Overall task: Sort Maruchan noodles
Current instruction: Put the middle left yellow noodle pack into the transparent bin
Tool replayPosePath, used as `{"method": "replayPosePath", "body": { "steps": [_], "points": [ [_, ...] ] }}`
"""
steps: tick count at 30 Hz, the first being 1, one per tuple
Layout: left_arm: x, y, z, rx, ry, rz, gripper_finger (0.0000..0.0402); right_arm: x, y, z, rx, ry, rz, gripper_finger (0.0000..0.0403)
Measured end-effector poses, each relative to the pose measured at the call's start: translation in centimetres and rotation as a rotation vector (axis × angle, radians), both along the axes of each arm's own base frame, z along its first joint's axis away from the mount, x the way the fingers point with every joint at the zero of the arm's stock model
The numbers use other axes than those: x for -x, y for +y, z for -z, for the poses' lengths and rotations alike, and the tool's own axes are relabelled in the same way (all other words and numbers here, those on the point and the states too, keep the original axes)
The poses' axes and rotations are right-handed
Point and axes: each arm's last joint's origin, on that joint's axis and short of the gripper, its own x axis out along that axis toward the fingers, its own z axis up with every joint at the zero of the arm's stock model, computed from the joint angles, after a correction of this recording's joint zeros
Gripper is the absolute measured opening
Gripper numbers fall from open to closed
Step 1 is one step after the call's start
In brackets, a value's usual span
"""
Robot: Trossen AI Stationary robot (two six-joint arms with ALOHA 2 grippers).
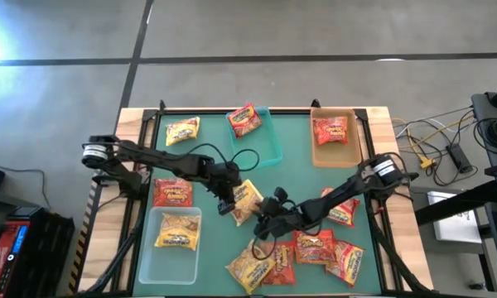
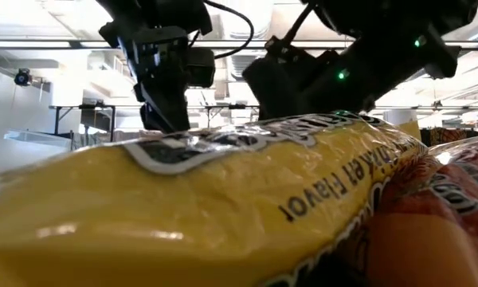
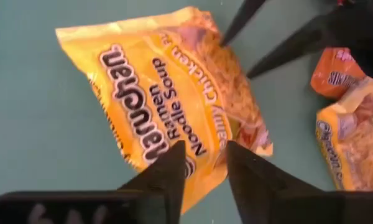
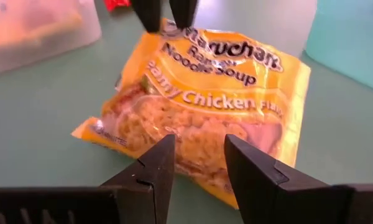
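Observation:
One yellow Maruchan packet (image 1: 247,199) lies flat on the green table between my two grippers. My left gripper (image 3: 202,168) is open, pointing down over the packet's left edge (image 3: 174,186). It also shows from the other arm as the left gripper (image 4: 165,15). My right gripper (image 4: 199,168) is open, its fingers standing either side of the packet's opposite edge (image 4: 199,158), low over the table. In the high view the left gripper (image 1: 229,201) and the right gripper (image 1: 267,219) flank the packet. Another yellow packet (image 2: 223,207) fills the low view. My left gripper's fingertips (image 4: 150,25) stand at the yellow packet's edge from above; whether they touch it, I cannot tell. My right gripper's fingers (image 4: 155,171) come in low and slanting over the opposite edge; whether they touch the wrapper, I cannot tell.
A teal bin (image 1: 273,149) holds a red packet (image 1: 244,121), a tan bin (image 1: 352,153) a red packet (image 1: 330,130), and a clear bin (image 1: 153,265) a yellow packet (image 1: 176,233). Loose packets lie at the far left (image 1: 182,130), at the left (image 1: 172,192), and in a pile by the near edge (image 1: 315,247).

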Motion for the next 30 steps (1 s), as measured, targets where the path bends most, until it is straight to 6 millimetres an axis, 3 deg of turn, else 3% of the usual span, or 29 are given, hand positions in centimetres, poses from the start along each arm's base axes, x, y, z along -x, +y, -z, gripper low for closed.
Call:
{"method": "replayPosePath", "body": {
  "steps": [6,11,19,30],
  "points": [
    [0.4,0.2,0.0,-0.011,0.039,-0.018,0.017,-0.3,-0.3,0.9,-0.017,0.003,0.026,0.013],
    [0.4,0.5,0.1,-0.04,0.046,-0.1,0.0199,-0.4,-0.2,2.4,-0.054,0.027,0.027,0.0116],
    [-0.5,1.1,0.0,-0.016,-0.031,-0.155,0.0208,-0.4,-0.1,3.7,-0.041,0.059,0.029,0.0089],
    [-2.3,1.5,3.2,0.071,-0.012,-0.137,0.0208,-0.2,-0.1,4.2,-0.001,0.095,0.005,0.0073]
  ]
}}
